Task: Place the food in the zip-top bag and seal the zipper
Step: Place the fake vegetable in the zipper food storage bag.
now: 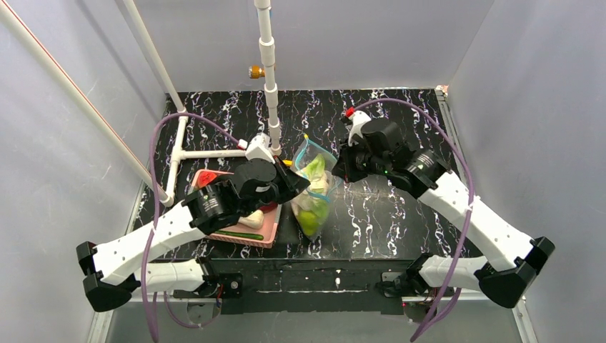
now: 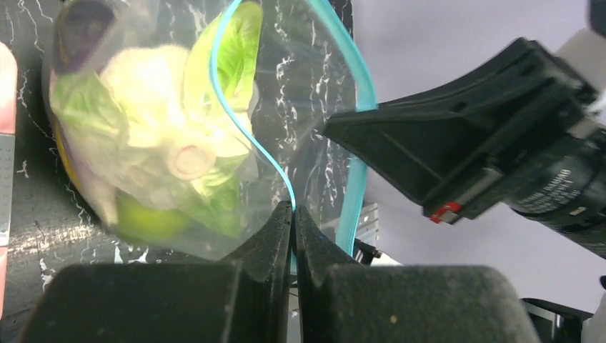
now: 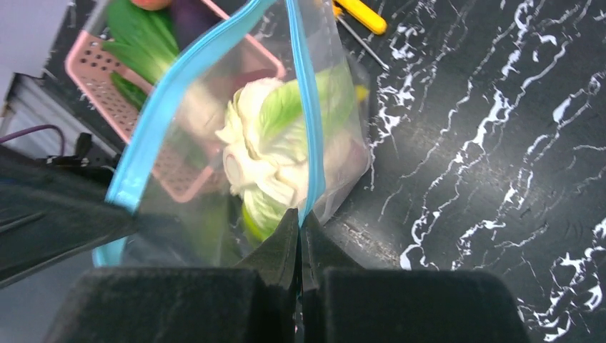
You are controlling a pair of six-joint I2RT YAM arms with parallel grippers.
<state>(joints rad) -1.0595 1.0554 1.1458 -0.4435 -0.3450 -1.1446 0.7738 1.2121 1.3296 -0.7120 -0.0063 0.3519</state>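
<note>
**Left fingers** (image 2: pixel 268 243): are pressing together, clamping the thin edge of the zipper (image 3: pixel 154 125).

**Right fingers** (image 3: pixel 275 246): are likewise pressing together on the teal strip, at another point along it.

**Zipper:** is gaping between the two holds, its two tracks bowing well apart, so sealing is not yet done. As the stiffest part of the bag, it is offering the surest purchase. For closing, taking both tracks together at one end looks best.

**Zip-top bag** (image 1: pixel 312 189): is hanging mouth-up between the two arms. Whether its bottom is touching the tabletop (image 3: pixel 500 143) cannot be told. The film is looking thin, limp and slick, likely to slip or crumple if gripped away from the strip.

**Contents:** a white-and-green leafy head (image 3: pixel 261 143) is sitting uppermost, a green pear (image 1: pixel 309 218) is lying low in the bag, and a dark purple piece (image 2: pixel 86 21) is showing at one corner. All are probably light toys, though they are sagging the film and may shift.

**Beyond the bag:** a pink basket (image 3: pixel 107 86) is standing just left of it, and a yellow-handled screwdriver (image 3: pixel 361 14) is lying farther off.
</note>
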